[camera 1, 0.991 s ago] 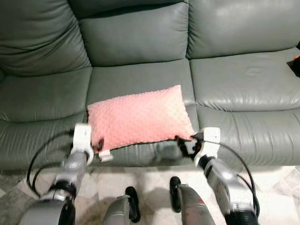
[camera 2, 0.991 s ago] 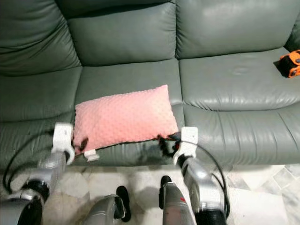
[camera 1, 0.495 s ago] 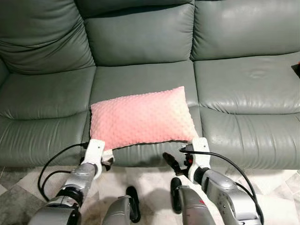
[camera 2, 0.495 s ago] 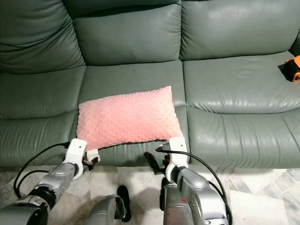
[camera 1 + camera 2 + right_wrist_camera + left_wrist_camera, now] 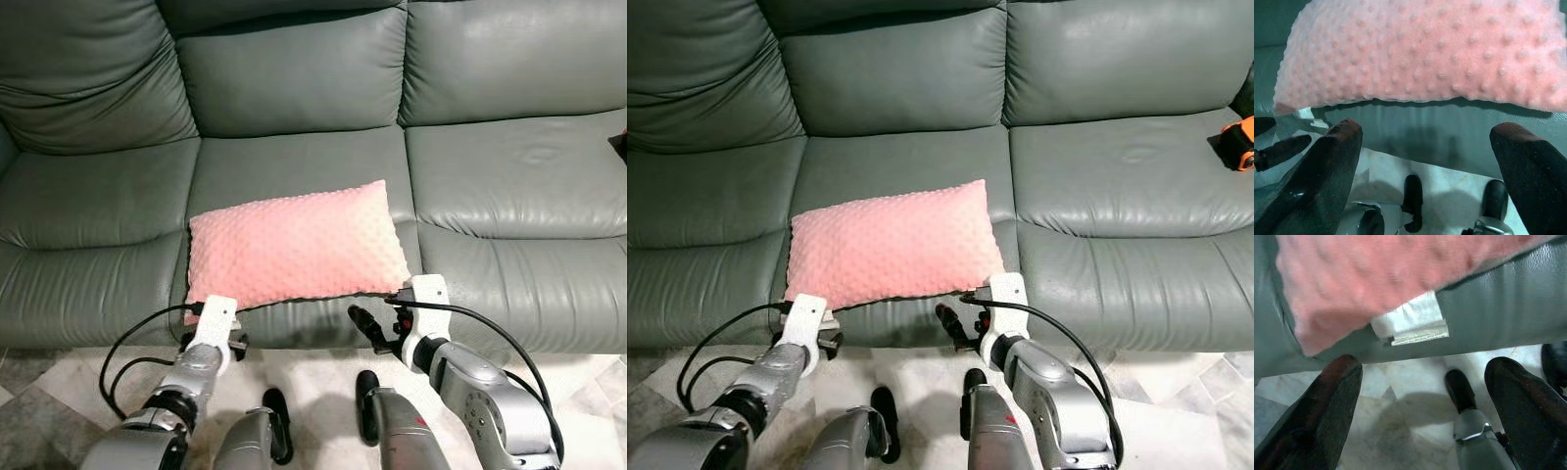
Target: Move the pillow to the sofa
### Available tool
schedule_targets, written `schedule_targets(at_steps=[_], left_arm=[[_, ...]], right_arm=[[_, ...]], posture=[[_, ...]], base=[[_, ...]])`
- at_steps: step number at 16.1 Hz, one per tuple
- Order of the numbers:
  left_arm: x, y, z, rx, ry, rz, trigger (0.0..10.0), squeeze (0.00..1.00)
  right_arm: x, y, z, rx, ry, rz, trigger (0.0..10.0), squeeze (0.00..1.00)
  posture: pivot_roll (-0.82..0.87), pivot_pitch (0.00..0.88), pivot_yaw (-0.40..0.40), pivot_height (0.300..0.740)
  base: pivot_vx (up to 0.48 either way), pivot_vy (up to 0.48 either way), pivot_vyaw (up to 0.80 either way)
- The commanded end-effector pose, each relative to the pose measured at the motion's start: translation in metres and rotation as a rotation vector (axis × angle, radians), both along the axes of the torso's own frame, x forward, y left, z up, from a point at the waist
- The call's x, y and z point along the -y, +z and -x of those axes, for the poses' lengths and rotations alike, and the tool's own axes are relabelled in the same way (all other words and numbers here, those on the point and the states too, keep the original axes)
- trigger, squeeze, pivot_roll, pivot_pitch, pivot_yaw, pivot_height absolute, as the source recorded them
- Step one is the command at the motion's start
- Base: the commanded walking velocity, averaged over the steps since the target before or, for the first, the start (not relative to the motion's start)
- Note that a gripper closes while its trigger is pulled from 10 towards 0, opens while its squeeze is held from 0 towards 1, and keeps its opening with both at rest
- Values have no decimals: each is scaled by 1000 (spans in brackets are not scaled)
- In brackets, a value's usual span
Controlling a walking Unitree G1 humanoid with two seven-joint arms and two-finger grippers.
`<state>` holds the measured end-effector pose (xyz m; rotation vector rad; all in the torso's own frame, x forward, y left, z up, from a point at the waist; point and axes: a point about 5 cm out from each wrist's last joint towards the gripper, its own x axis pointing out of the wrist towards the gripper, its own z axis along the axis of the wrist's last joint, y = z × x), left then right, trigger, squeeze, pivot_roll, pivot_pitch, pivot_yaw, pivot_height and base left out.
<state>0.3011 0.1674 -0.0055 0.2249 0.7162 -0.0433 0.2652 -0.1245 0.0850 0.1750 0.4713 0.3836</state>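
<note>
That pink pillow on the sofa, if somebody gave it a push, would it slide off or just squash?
The pillow looks plump and soft, so a push would probably dent it first. Its bumpy fabric likely grips, but the sofa looks like smooth leather, so it may slide. Its near edge lies at the seat's front edge, so a push forward might tip it off.

Head cameras: forward-down onto sofa (image 5: 294,88) from above. Wrist cameras: low, close, facing pillow (image 5: 1425,54) edge; floor (image 5: 1400,396) shared.

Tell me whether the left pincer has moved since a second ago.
Yes. The left pincer has pulled back from the pillow corner, now lower, in front of the sofa seat edge, fingers open.
</note>
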Motion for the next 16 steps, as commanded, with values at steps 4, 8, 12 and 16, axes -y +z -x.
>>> schedule_targets(at_steps=[4, 8, 12, 16], left_arm=[[8, 2, -3, 24, 43, 45, 10000, 0], [29, 13, -14, 88, 15, 84, 10000, 0], [36, 17, -17, 112, 7, 70, 10000, 0], [48, 28, -26, 155, -20, 74, 10000, 0]], right_arm=[[1, -2, 5, -19, -20, 2, 10000, 980], [2, 0, 1, -6, -31, 9, 10000, 957], [2, 1, 1, 3, -40, 13, 10000, 918], [3, 1, 1, 5, -52, 15, 10000, 894]], posture=[[-256, 397, 111, 740], [-256, 391, 108, 740], [-261, 389, 107, 740], [-259, 397, 112, 740]], base=[[0, 0, 0], [0, 0, 0], [0, 0, 0], [0, 0, 0]])
